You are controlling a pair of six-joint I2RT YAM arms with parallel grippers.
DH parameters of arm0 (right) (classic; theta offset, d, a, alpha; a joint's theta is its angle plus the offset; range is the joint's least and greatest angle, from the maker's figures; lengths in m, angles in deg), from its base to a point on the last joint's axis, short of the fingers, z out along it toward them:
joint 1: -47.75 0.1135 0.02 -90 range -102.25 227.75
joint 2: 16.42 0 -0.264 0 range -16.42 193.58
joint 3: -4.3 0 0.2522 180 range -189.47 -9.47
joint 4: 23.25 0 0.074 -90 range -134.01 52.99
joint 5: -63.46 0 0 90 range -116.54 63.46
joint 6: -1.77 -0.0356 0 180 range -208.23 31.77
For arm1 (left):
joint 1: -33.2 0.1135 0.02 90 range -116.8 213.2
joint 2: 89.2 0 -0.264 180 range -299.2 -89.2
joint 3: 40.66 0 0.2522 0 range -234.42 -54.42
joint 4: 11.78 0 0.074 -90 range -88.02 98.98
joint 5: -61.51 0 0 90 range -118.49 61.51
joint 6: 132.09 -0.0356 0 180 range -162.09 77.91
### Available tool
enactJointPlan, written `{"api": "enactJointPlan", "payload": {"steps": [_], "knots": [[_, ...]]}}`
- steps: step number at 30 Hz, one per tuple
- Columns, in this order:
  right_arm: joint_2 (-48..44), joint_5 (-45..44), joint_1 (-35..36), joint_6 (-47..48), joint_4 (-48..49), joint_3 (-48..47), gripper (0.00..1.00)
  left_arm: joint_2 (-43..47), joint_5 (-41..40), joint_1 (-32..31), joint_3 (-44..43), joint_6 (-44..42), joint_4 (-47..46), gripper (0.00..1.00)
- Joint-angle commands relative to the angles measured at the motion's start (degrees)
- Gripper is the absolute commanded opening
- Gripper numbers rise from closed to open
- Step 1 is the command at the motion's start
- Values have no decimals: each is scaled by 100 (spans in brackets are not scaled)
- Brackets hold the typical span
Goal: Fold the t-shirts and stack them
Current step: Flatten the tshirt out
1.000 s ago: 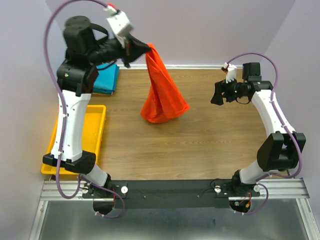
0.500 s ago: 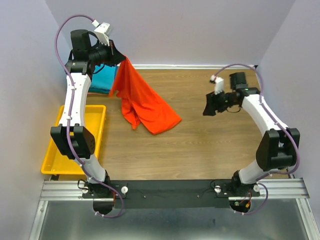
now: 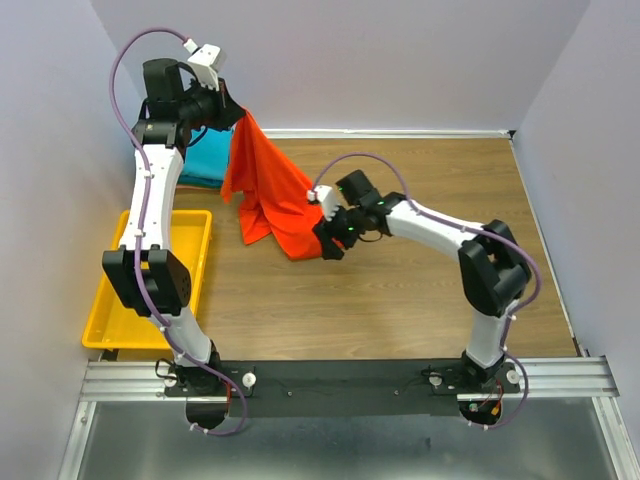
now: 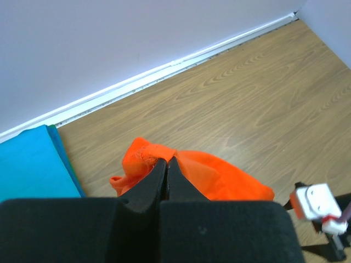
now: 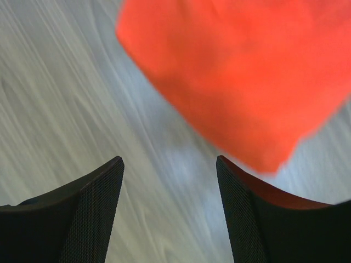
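Two grippers are attending to one garment. The left gripper [image 4: 166, 163] is pinching, jaws pressed together, a small bunched fold of the bright orange-red soft cloth t-shirt [image 3: 272, 195]. The shirt is hanging from that pinch at the far left of the brown wooden table [image 3: 420, 300], with its lower part lying crumpled on the boards. The right gripper [image 3: 328, 240] is hovering at the shirt's lower right edge. Its jaws are standing apart with nothing between them; in the right wrist view only bare wood is showing in the gap, and the cloth is lying just beyond.

Several risks are looming. The left pinch is holding very little fabric, so any sideways pull could be slipping it free and dropping the shirt in a heap. The right jaws, closing where they are, could be catching nothing, or several bunched layers instead of one hem, leaving the shirt twisted. The folded teal cloth t-shirt [image 3: 205, 160] is lying just behind the hanging cloth, near the yellow plastic tray [image 3: 200, 250], and a swinging hem could be dragging it askew.
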Motion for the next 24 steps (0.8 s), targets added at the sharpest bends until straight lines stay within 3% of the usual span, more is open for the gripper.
{"api": "enactJointPlan", "payload": {"steps": [1,8,16,19,20,23,24], "knots": [[643,-771,493,-130,609,-806,76,-70,-186,-16,50,-128,-17,0],[1549,-964,1204,-218,591,-1660,75,-228,-169,-16,-116,-286,98,0],[2368,-1729,1390,-253,591,-2039,74,-272,-125,-16,-196,-365,159,0],[2264,-1930,1399,-157,582,-1821,43,-272,-116,-16,-240,-418,194,0],[2159,-1940,1399,-130,582,-1715,25,-281,-90,-16,-292,-444,264,0],[1457,-1870,1390,-7,548,-1258,1,-289,24,-16,-476,-602,439,0],[1202,-1583,1355,63,521,-1153,0,-281,77,-16,-529,-663,510,0]]}}
